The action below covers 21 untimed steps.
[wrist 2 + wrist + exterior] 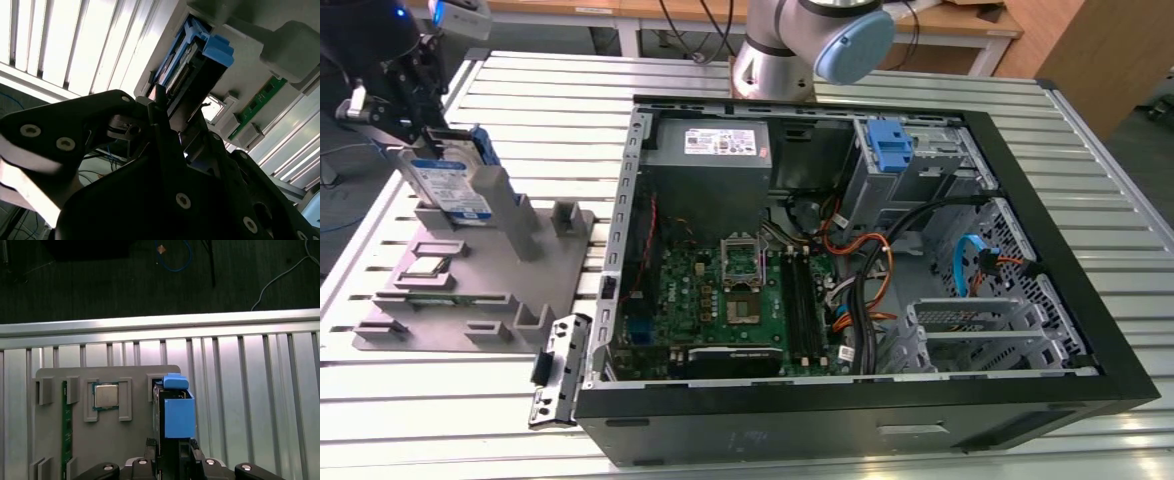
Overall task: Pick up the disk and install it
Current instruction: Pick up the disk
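My black gripper (171, 446) straddles the disk (178, 421), a flat silver slab in boxy blue plastic. It stands upright in the matte grey fixture (115, 450) on the ribbed metal tabletop (250, 390). I'm clamped on it.

matt blue plastic on the disk (178, 417), shiny metal table (260, 370).

An open black computer case (787, 440) lay on a slatted metal table (560, 90), with a green motherboard (707, 300), a grey power supply (720, 145) and a lone blue bracket (890, 145) inside it. Beside the case, toward the exterior view's left, sat a grey fixture (520, 290); in the first wrist view it held a processor chip (106, 395) and a green memory stick (64, 435)
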{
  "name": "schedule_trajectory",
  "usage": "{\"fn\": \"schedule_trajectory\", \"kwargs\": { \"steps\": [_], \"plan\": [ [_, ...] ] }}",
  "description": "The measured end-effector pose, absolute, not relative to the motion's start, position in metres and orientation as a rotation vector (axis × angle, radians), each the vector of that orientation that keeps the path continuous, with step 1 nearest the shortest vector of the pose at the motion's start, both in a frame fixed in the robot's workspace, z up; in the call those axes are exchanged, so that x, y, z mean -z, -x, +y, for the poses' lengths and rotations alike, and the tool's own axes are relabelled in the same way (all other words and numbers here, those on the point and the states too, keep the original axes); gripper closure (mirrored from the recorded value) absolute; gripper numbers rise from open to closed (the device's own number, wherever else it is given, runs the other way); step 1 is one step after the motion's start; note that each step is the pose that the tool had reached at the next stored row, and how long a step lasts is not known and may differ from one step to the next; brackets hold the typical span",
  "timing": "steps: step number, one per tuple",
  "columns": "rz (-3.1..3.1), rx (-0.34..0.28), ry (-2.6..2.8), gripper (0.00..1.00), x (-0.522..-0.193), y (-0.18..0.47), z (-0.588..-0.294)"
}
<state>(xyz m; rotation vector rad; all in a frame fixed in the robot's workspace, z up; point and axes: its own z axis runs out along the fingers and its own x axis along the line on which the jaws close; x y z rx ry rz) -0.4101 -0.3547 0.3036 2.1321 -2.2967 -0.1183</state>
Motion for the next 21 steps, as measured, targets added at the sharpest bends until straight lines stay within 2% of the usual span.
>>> {"fn": "schedule_trajectory", "kwargs": {
  "steps": [21],
  "plan": [
    [-2.248,0.118,-2.181,0.65,-0.3032,0.4100,-0.3548]
  ]
}}
